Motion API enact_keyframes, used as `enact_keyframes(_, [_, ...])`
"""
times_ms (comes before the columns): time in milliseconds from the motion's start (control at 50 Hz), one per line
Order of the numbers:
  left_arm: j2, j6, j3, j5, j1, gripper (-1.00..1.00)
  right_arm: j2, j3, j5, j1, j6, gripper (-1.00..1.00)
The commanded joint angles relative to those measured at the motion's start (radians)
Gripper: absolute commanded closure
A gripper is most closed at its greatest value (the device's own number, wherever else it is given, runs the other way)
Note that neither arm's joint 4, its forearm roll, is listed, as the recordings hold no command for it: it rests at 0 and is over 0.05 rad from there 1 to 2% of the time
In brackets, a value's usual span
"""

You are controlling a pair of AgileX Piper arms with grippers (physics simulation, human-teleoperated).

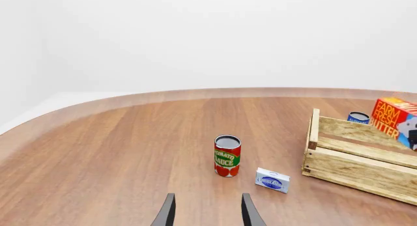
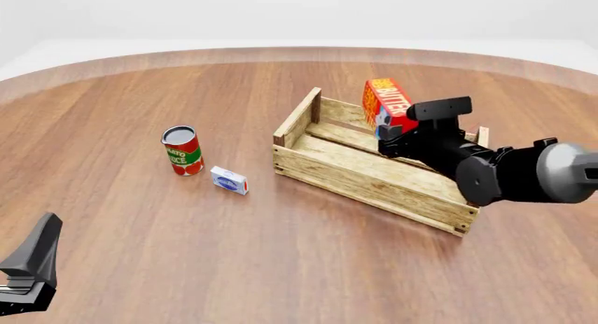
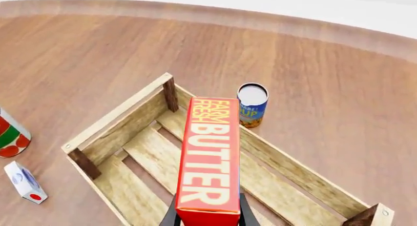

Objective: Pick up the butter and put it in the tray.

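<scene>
- The right end effector (image 2: pixel 391 136) gripped the butter (image 2: pixel 388 103) above the tray (image 2: pixel 374 177).
- The left end effector (image 1: pixel 207 211) stood released, low over the desk (image 2: pixel 234 254).

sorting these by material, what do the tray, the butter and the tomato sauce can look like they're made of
The tray: unfinished light wood, going by its grainy slats and darker corner posts. The butter: probably printed cardboard, a flat-sided red carton with sharp edges and a matte look. The tomato sauce can: likely metal under a paper label, judging by its grey lid.
</scene>
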State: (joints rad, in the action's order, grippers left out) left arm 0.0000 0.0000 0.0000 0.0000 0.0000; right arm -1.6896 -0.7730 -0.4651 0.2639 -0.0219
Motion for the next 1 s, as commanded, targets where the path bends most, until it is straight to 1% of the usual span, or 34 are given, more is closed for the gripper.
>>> enact_keyframes(20, [0.0,0.0,0.0,0.0,0.0,-1.0,-0.019,-0.022,-0.004,0.001,-0.022,1.0])
enact_keyframes(300, [0.0,0.0,0.0,0.0,0.0,-1.0,-0.052,-0.023,-0.014,0.0,-0.022,1.0])
enact_keyframes(580, [0.0,0.0,0.0,0.0,0.0,-1.0,-0.088,-0.03,-0.019,0.008,-0.038,1.0])
enact_keyframes(1000, [0.0,0.0,0.0,0.0,0.0,-1.0,-0.113,-0.046,0.002,0.005,-0.043,1.0])
